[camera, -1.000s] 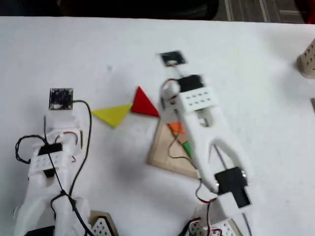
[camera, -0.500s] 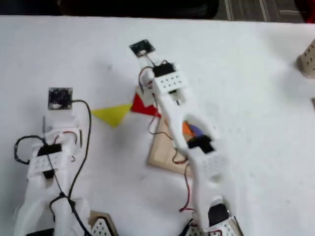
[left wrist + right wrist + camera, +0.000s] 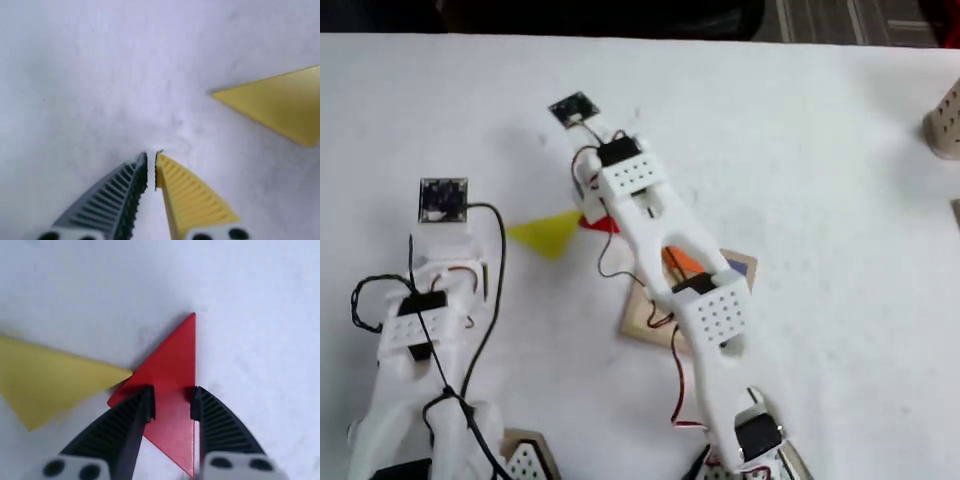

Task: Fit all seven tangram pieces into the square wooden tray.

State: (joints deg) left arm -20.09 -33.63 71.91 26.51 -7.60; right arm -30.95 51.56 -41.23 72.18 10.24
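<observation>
High view shows white table (image 3: 840,170), dark backdrop (image 3: 570,15).

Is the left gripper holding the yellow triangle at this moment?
No: the fingers of the left gripper are shut on nothing over the table, and the yellow triangle lies apart from them.

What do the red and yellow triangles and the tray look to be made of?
The red triangle: flat, evenly coloured, matte; probably painted wood or plastic. The yellow triangle: same flat matte look, likewise uncertain. The tray: pale tan, unpainted, looks like bare wood.
</observation>
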